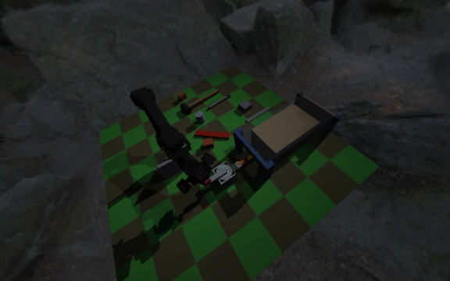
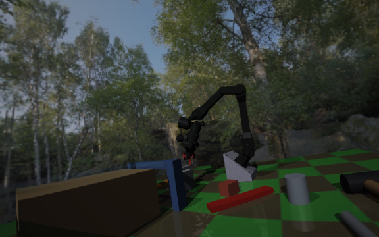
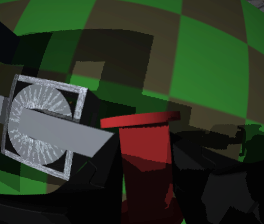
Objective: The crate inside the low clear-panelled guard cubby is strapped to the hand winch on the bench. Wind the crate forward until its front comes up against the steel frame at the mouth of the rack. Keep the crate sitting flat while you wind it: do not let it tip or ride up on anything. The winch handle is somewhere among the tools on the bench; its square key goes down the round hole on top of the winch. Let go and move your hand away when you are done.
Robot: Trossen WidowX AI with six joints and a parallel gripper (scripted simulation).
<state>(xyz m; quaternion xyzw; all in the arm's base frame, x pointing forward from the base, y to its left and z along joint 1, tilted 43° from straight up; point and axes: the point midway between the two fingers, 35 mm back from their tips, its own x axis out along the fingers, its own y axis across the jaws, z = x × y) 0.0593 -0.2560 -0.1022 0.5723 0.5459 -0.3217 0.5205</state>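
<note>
The black arm (image 1: 162, 125) (image 2: 245, 115) stands near the table's (image 1: 229, 254) (image 2: 242, 225) (image 3: 208, 65) left edge. Its gripper (image 1: 206, 180) (image 2: 188, 157) (image 3: 139, 137) squeezes the winch handle's red knob (image 1: 208, 182) (image 2: 191, 161) (image 3: 144, 145). Next comes the gray winch (image 1: 230, 179) (image 2: 187, 178) (image 3: 77, 105). The tan crate (image 1: 287, 126) (image 2: 87, 197) sits flat toward the right corner, its front right up against the blue frame (image 1: 255, 147) (image 2: 176, 185).

The square-framed grey winch (image 1: 229, 179) (image 3: 78, 112) has a speckled, rough-looking metallic top, while the flat grey crank arm (image 1: 218, 176) (image 3: 58, 131) across it looks smooth and matt. The red flanged grip (image 3: 145, 150) resembles smooth plastic. The tan-topped box-shaped crate (image 1: 285, 126) (image 2: 91, 201) looks like plain matt wood or cardboard (hard to say which). The black-headed hammer (image 1: 203, 99) (image 2: 365, 181) has a brown, wood-like shaft; the pale grey cylinder (image 1: 199, 117) (image 2: 297, 189) looks smooth and matt.
</note>
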